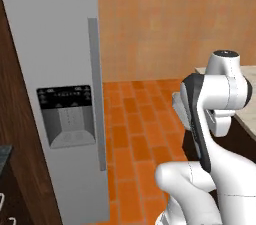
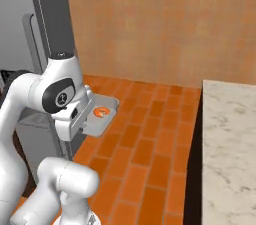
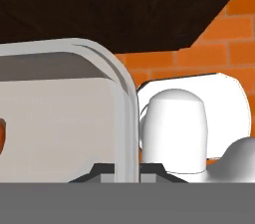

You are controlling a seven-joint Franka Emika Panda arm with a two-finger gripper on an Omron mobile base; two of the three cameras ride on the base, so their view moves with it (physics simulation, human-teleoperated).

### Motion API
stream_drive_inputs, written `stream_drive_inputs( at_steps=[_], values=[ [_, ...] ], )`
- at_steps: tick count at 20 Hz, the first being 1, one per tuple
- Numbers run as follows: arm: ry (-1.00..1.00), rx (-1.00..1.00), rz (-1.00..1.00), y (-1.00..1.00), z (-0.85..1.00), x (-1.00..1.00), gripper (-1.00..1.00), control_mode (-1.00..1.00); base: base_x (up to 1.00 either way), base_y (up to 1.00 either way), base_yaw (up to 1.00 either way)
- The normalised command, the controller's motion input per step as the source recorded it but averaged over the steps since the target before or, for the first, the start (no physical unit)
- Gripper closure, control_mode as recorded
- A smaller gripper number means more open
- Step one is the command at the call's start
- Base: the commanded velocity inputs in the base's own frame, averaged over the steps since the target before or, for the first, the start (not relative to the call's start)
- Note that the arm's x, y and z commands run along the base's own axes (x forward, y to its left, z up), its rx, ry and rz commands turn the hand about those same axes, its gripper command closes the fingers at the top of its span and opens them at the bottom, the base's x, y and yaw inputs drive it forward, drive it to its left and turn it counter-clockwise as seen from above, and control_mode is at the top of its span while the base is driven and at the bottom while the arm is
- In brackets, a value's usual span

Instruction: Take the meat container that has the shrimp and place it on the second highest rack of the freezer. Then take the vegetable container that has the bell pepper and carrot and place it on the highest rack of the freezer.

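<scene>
My gripper (image 2: 86, 119) is shut on the rim of the grey meat container (image 2: 102, 114) and holds it level above the brick floor. The small orange shrimp (image 2: 101, 112) lies in its middle. In the hand view the container's rounded rim (image 3: 124, 108) runs between my fingertips at the gripper (image 3: 127, 170), and the shrimp (image 3: 2, 136) peeks in at the left edge. The freezer (image 1: 60, 69) stands to the left with its door shut, showing its bar handle (image 1: 95, 94) and dark dispenser panel (image 1: 66, 114). Its racks are hidden behind the door. The bell pepper and carrot are out of view.
A marble counter (image 2: 230, 144) runs along the right, and its corner (image 1: 247, 104) shows behind my arm. Orange brick floor (image 2: 150, 134) lies open between freezer and counter. A tan wall (image 2: 150, 19) closes the back. Dark wood panelling (image 1: 15, 144) flanks the freezer's left side.
</scene>
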Motion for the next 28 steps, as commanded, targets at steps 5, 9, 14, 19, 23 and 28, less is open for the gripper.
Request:
stream_drive_inputs(
  at_steps=[5, 9, 14, 19, 23, 28],
  values=[
    [0.0, 0.0, 0.0, 0.0, 0.0, 0.0, 1.0, 1.0, 0.9, -0.46, 0.03],
    [0.0, 0.0, 0.0, 0.0, 0.0, 0.0, 1.0, 1.0, 0.79, -0.4, 0.0],
    [0.0, 0.0, 0.0, 0.0, 0.0, 0.0, 1.0, 1.0, 0.82, -0.3, 0.0],
    [0.0, 0.0, 0.0, 0.0, 0.0, 0.0, 1.0, 1.0, 0.9, -0.3, 0.0],
    [0.0, 0.0, 0.0, 0.0, 0.0, 0.0, 1.0, 1.0, 0.91, -0.34, 0.0],
    [0.0, 0.0, 0.0, 0.0, 0.0, 0.0, 1.0, 1.0, 0.92, -0.4, 0.0]
  ],
)
